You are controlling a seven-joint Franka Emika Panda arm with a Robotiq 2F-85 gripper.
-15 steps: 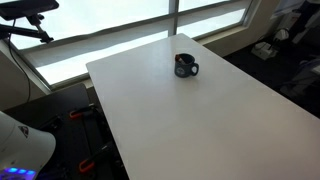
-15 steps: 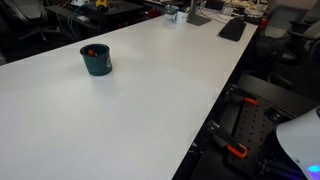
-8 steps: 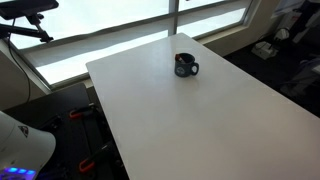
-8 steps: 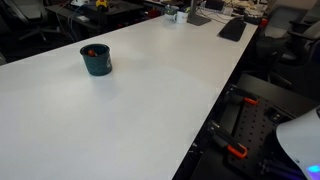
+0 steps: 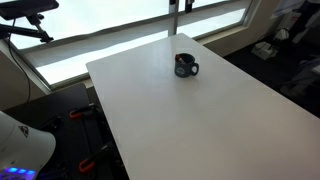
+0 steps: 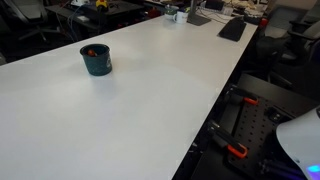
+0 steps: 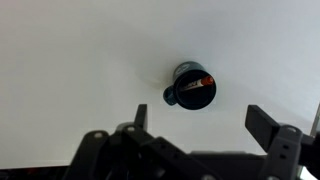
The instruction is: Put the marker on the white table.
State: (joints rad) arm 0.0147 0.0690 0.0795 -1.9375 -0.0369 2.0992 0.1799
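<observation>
A dark blue-black mug (image 5: 186, 66) stands on the large white table (image 5: 200, 120); the mug also shows in an exterior view (image 6: 96, 60) and in the wrist view (image 7: 192, 86). The marker lies inside the mug, its reddish part showing at the rim (image 7: 201, 80), (image 6: 93, 50). My gripper (image 7: 205, 125) is open and empty, high above the table, with the mug between and beyond its fingertips. The gripper's fingertips show at the top edge of one exterior view.
A window runs behind the table's far edge (image 5: 120, 30). Chairs and desk clutter (image 6: 232, 28) stand beyond the table's far end. Red clamps (image 6: 236, 152) and robot base parts sit below the table's edge.
</observation>
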